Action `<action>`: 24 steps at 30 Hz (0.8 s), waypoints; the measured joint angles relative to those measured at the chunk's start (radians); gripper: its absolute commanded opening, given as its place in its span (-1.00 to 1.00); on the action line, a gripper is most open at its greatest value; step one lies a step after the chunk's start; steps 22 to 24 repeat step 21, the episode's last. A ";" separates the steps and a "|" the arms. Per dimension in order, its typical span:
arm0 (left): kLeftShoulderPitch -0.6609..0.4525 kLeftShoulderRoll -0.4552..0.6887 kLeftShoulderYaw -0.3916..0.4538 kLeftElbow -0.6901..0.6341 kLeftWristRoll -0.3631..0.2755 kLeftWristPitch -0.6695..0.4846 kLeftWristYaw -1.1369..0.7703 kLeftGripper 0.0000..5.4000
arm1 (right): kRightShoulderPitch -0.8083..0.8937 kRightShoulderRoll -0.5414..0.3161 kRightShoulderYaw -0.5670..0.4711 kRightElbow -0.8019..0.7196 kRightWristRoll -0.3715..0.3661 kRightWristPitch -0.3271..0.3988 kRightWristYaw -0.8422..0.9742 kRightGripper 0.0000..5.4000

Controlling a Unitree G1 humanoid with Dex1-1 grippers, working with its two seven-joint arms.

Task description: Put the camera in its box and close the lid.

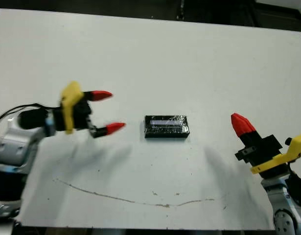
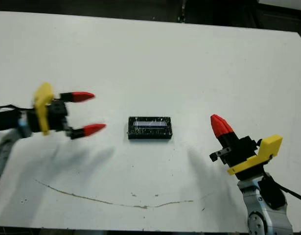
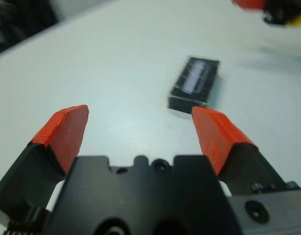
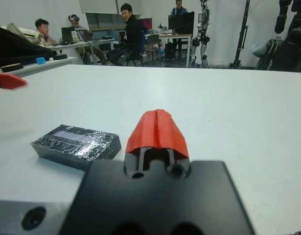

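A small black block lies at the table's middle. Its top is the glossy black lid (image 1: 166, 122) with a pale bluish stripe, lying flat on the box. Only the box's black walls (image 4: 67, 152) show; its white rim and inside are covered. No camera shows in any view. My left gripper (image 1: 115, 110) hovers to the left of the block, apart from it, open and with nothing between its fingers; the left wrist view shows the lid (image 3: 194, 81) ahead of it. My right gripper (image 1: 239, 121) stands to the right of the block, shut and holding nothing.
A thin brown scratch (image 1: 140, 198) runs along the white table (image 1: 150, 58) near its front edge. A black cable (image 1: 13, 110) trails from my left arm. Beyond the far edge, people (image 4: 128, 29) sit at desks with equipment stands.
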 measured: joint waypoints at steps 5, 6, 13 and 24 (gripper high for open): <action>0.136 -0.157 0.110 -0.134 -0.123 0.010 0.230 0.93 | -0.001 0.001 0.001 -0.001 -0.004 0.000 -0.011 -1.00; 0.168 -0.215 0.112 -0.153 -0.120 -0.022 0.294 0.91 | -0.002 0.002 0.002 -0.001 -0.004 0.000 -0.016 -1.00; 0.296 -0.522 0.006 -0.153 0.016 -0.374 0.509 0.51 | -0.006 0.044 0.027 -0.017 -0.027 0.020 -0.115 -1.00; 0.325 -0.581 -0.078 -0.122 0.090 -0.469 0.591 0.07 | -0.006 0.070 0.044 -0.049 -0.049 0.063 -0.203 -1.00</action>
